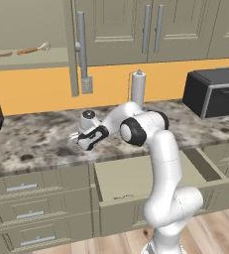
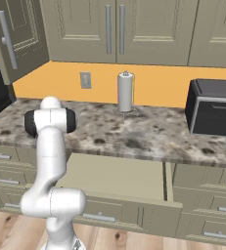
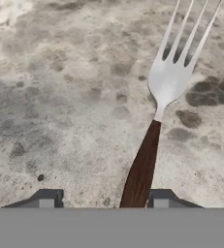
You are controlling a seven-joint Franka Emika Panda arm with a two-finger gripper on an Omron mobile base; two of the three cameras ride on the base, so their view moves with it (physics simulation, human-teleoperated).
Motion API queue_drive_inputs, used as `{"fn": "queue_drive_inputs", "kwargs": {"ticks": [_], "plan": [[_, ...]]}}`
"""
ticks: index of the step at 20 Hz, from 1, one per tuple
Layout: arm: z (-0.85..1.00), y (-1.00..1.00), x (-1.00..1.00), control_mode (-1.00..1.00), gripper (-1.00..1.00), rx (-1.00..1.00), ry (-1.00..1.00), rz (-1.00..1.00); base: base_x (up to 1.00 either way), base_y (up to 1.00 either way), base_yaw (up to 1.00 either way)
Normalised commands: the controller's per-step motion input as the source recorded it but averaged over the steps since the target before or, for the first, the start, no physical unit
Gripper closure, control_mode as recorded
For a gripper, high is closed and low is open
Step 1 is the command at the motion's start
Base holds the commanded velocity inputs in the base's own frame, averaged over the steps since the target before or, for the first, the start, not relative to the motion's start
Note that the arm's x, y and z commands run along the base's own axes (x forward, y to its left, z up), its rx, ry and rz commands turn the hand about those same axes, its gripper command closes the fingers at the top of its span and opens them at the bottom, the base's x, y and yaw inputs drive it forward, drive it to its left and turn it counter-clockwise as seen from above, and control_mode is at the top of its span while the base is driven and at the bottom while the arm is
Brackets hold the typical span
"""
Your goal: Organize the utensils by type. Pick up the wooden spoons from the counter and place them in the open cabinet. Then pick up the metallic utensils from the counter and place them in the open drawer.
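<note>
Straddling the dark reddish-brown handle of the fork [image 3: 159,104], the gripper [image 3: 103,198] stands low over the counter [image 3: 60,97] with one dark fingertip on each side of the handle's near end and a visible gap left only on the left side, so it is part open; whether the pads have yet touched the wood I cannot tell, and I would not call the fork held. The fork lies flat on the stone directly ahead of the gripper, its long axis running away from the fingers and leaning a little to the right in the hand view, the handle end nearest, the silver tines pointing far ahead. The main risk, as I judge it, is the hold landing so close to the handle's end: the heavier metal head sits far out in front, so on lifting the fork could pivot and droop, or slide out between the fingers. A slim, smooth handle could also roll or skid sideways if one finger meets it first.
</note>
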Motion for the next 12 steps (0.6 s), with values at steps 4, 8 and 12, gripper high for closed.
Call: {"fn": "queue_drive_inputs", "kwargs": {"ticks": [4,8,12], "plan": [[-0.86,-0.58,0.00,-1.00,1.00,0.00,0.00,-0.19,0.00,0.00,0.00],[-0.80,-0.69,0.00,-1.00,1.00,0.00,0.00,-0.21,0.00,0.00,0.00],[-0.69,-0.81,0.00,-1.00,1.00,0.00,0.00,-0.21,0.00,0.00,0.00]]}}
